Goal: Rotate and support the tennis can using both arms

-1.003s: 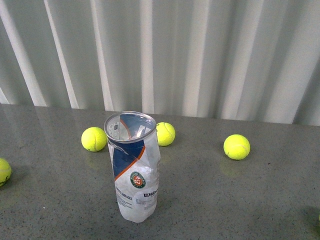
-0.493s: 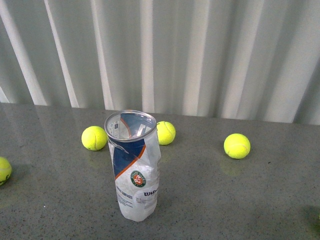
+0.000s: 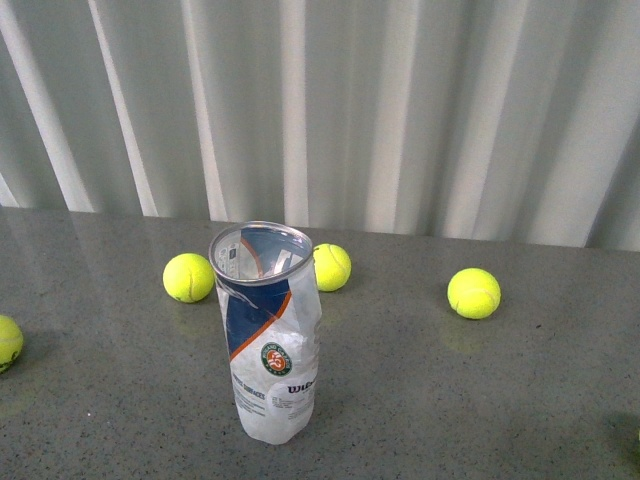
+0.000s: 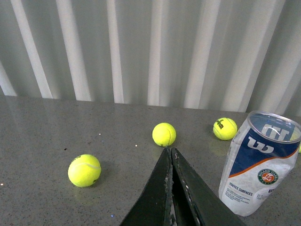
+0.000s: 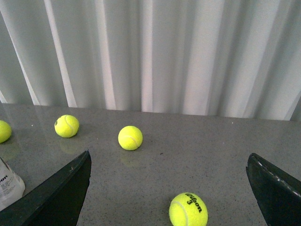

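Note:
The tennis can [image 3: 268, 335] stands upright on the grey table, open silver rim up, with its blue-white-orange Wilson label and round green-red logo facing me. Neither arm shows in the front view. In the left wrist view the can [image 4: 258, 162] stands to one side of my left gripper [image 4: 169, 151], which is shut and empty, apart from the can. In the right wrist view only the can's bottom corner [image 5: 8, 186] shows at the frame edge. My right gripper [image 5: 169, 162] is open wide and empty.
Tennis balls lie on the grey table [image 3: 480, 400]: two behind the can [image 3: 188, 278] [image 3: 331, 267], one to the right [image 3: 473, 293], one at the left edge [image 3: 6, 342]. A Wilson 3 ball [image 5: 188, 209] lies between my right fingers. A white ribbed wall [image 3: 400, 110] runs behind.

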`<state>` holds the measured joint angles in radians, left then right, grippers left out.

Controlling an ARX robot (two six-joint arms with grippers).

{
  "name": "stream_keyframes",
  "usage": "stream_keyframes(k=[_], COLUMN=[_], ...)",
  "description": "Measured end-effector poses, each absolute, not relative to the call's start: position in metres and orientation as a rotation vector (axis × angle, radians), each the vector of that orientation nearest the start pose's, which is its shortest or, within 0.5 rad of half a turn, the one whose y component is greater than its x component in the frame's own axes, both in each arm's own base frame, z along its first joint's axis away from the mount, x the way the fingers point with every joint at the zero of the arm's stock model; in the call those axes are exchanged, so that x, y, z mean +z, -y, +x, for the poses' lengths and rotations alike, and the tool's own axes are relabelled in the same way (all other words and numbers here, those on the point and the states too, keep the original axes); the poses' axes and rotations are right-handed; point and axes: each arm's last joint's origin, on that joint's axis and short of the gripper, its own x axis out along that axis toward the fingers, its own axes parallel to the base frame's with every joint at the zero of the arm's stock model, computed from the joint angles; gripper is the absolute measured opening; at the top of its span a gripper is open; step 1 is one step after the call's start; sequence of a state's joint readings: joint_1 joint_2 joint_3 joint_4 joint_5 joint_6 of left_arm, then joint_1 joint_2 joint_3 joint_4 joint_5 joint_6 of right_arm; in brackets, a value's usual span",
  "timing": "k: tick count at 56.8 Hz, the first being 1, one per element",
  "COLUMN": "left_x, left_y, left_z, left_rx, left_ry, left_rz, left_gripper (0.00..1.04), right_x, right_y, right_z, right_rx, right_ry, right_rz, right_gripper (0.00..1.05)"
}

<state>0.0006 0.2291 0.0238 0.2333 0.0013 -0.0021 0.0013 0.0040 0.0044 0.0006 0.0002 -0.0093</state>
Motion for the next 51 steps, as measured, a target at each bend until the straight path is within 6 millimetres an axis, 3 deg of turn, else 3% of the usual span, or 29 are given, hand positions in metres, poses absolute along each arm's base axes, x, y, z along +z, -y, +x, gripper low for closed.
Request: stream_keyframes(k=[34,51], left_x=[0.172,0.172], left_y=[0.000,0.000], left_z=[0.096,0.096], left_rx=[0.000,0.000], left_ry=[0.022,0.022], left_rz=[-0.003,-0.002], left_gripper=[0.05,0.58], right_x=[0.165,0.165], right_y=[0.000,0.000], right_z=[0.098,0.098], right_rx=[0.002,0.002], right_ry=[0.001,0.001], right_rz=[-0.009,-0.009], right_gripper=[0.98,0.98])
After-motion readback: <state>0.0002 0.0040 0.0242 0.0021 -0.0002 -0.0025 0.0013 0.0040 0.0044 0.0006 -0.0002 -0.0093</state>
